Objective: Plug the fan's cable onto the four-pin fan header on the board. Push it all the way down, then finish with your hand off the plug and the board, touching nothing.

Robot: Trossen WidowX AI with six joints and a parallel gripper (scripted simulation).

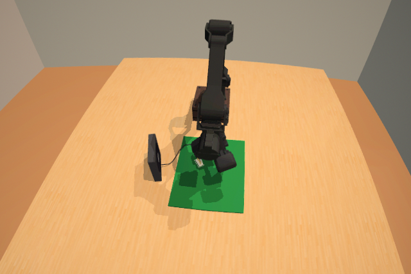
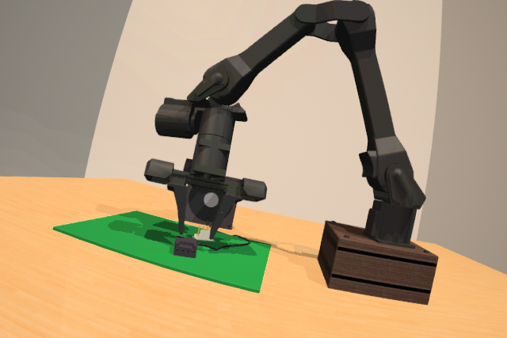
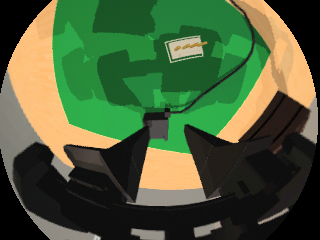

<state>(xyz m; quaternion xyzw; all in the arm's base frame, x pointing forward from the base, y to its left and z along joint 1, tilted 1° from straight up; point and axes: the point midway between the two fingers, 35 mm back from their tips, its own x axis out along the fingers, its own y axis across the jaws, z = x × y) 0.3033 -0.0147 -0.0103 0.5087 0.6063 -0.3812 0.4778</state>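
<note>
Wooden table (image 1: pixel 298 165), plain grey-beige walls (image 1: pixel 132 6)

Black fan (image 1: pixel 154 157) stands upright on edge near the worktop's left side. Its thin cable (image 3: pixel 230 75) runs to a dark plug (image 2: pixel 184 246) lying unplugged on the flat green board (image 1: pixel 228 197), beside the white header (image 3: pixel 184 50).

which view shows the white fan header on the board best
The wrist view: the header lies unobstructed on the green board, seen from straight above, ahead of the open tool. The exterior view shows it small, side-on, partly behind a fingertip. The top view shows it tiny, just beside the arm.
</note>
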